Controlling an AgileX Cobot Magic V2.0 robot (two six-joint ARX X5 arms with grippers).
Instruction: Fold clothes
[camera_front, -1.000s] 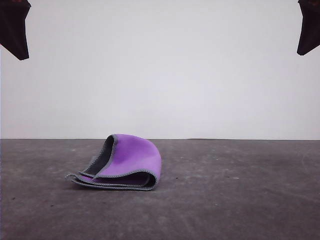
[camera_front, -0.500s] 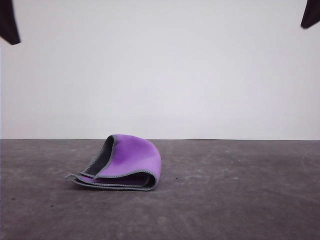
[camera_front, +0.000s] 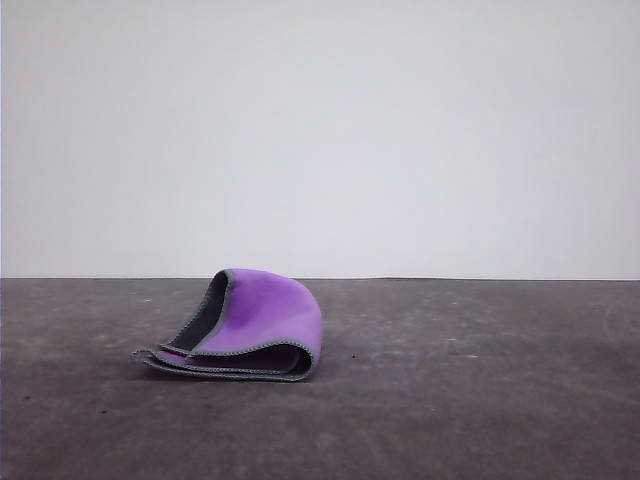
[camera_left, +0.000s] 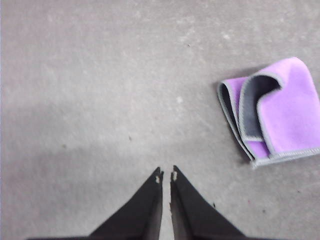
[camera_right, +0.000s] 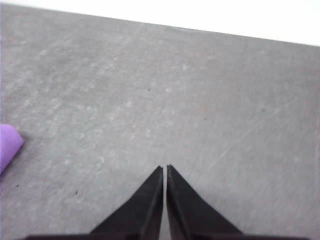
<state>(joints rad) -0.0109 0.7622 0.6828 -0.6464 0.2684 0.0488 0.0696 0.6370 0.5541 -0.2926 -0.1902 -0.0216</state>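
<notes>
The clothes (camera_front: 250, 325) are one small cloth, folded over with the purple face outward, a dark grey face showing in the opening and light grey stitched edging. It lies on the dark table left of centre in the front view. In the left wrist view the cloth (camera_left: 275, 112) rests apart from my left gripper (camera_left: 166, 175), which is shut on nothing above bare table. My right gripper (camera_right: 165, 169) is shut too, holding nothing, with just a purple corner of the cloth (camera_right: 7, 145) at the picture's edge.
The dark grey table (camera_front: 480, 400) stretches flat around the cloth, with small specks on it. A plain white wall (camera_front: 320, 130) stands behind its far edge (camera_right: 200, 30).
Both arms, seen as dark shapes in the front view's upper corners, have moved out of that picture. The cloth has not moved.
</notes>
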